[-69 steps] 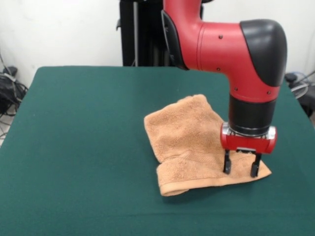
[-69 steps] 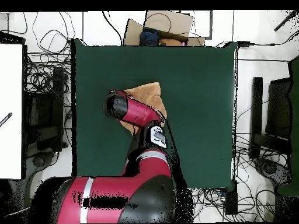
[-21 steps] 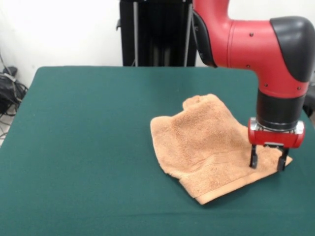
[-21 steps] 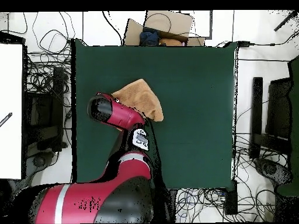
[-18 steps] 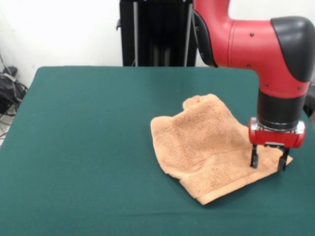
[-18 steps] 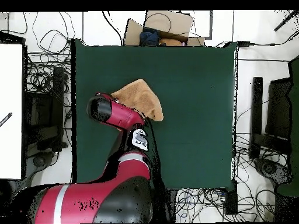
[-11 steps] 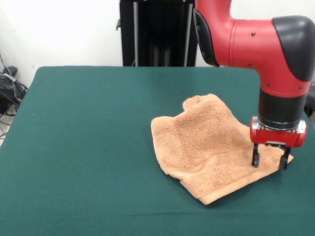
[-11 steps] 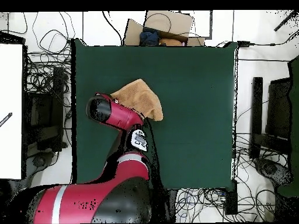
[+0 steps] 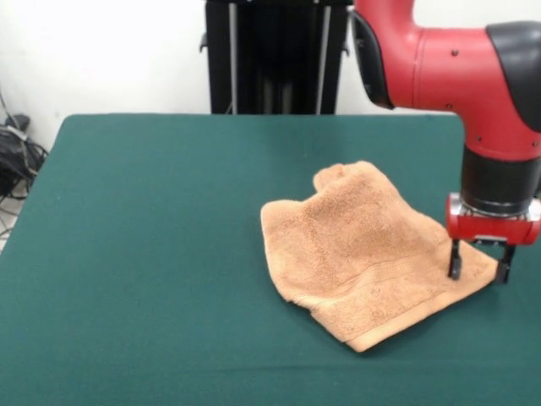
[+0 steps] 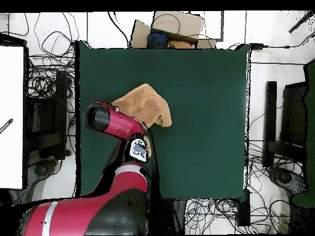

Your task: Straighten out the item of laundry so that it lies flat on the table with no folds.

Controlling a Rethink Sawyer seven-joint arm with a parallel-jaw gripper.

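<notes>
The peach-orange towel (image 9: pixel 363 245) lies rumpled right of the middle of the dark green table (image 9: pixel 152 254), with a raised hump at its far end and a woven band along its near edge. My gripper (image 9: pixel 479 271) points straight down at the towel's right corner, tips at cloth level. Its fingers (image 9: pixel 455 267) stand apart, one on the towel and one just past its edge. In the overhead view the towel (image 10: pixel 144 104) lies in the left half of the table (image 10: pixel 203 92), and my arm (image 10: pixel 114 123) covers the gripper. No white tag shows.
The black pedestal (image 9: pixel 270 55) stands behind the table's far edge. Cables (image 9: pixel 13 152) lie off the table's left side. In the overhead view a cardboard box (image 10: pixel 169 27) sits beyond the top edge and a white board (image 10: pixel 11 117) at the left.
My gripper has moved right in the front view and the towel's right corner has gone with it. The rolled fold at the towel's near left has opened out and the towel lies wider.
</notes>
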